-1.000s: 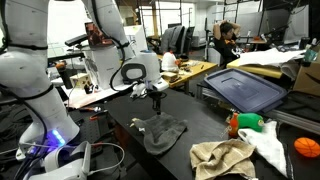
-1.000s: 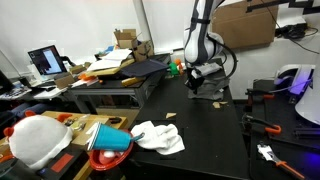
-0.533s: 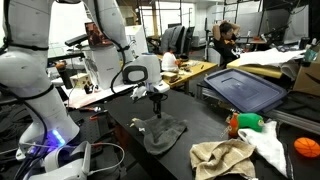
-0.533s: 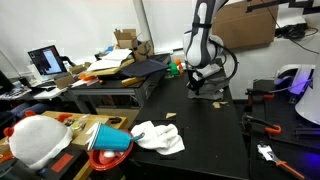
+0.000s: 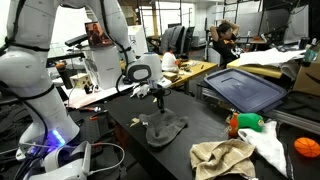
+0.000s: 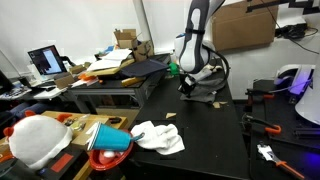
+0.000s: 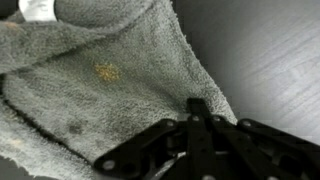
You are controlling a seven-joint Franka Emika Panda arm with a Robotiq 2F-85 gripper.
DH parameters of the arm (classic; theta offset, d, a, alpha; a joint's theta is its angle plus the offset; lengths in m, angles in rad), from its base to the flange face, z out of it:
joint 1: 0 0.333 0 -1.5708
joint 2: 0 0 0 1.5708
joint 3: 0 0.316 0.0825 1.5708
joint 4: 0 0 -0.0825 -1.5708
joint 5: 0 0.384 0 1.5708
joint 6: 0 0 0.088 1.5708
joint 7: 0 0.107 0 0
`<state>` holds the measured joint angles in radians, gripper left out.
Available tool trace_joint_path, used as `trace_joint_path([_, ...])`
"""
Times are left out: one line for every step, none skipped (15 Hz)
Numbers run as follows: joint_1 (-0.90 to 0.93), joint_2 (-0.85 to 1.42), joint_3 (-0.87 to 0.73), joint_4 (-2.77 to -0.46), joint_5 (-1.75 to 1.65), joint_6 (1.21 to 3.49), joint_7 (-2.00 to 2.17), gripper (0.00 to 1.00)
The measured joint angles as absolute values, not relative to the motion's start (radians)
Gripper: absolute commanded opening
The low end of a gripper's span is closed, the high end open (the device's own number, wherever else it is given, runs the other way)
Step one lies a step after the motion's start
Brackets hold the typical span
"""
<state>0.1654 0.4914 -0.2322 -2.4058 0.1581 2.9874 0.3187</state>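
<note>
A grey towel [image 5: 167, 130] lies bunched on the black table [image 5: 125, 140], with one edge drawn up to my gripper [image 5: 158, 102]. The gripper is shut on that edge. In the wrist view the towel [image 7: 100, 90] fills the left and middle, with a yellowish stain and a white tag at the top. The closed black fingers [image 7: 197, 108] pinch its rim beside bare dark tabletop [image 7: 275, 60]. In an exterior view the gripper [image 6: 187, 90] hangs low over the towel [image 6: 207, 96] at the far end of the table [image 6: 205, 140].
A beige towel [image 5: 222, 158], a white cloth [image 5: 266, 146], a green item [image 5: 248, 122] and an orange ball [image 5: 306, 148] lie near one table end. A blue tray lies beyond. A white cloth [image 6: 158, 137], a teal cup [image 6: 110, 140] and hand tools [image 6: 262, 125] sit nearer.
The towel lay about the same a second ago. It is still bunched under the shut gripper, and the arm has shifted slightly sideways.
</note>
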Motion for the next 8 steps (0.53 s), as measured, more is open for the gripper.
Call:
trace_joint_path([0.174,0.500,-0.227,-2.391,0.158,2.993,0.319,0.00])
trace_joint_path([0.182,0.510,-0.221,-2.375,0.158,3.000,0.319,0.00])
trace_joint_path([0.190,0.521,-0.216,-2.359,0.158,3.008,0.319,0.00])
trace_joint_path([0.200,0.532,-0.213,-2.341,0.158,3.014,0.319,0.00])
trace_joint_path([0.210,0.545,-0.210,-2.321,0.158,3.020,0.320,0.00])
trace_joint_path([0.221,0.557,-0.209,-2.301,0.158,3.027,0.321,0.00])
trace_joint_path([0.233,0.570,-0.208,-2.281,0.158,3.036,0.323,0.00])
trace_joint_path([0.244,0.583,-0.208,-2.262,0.158,3.048,0.327,0.00])
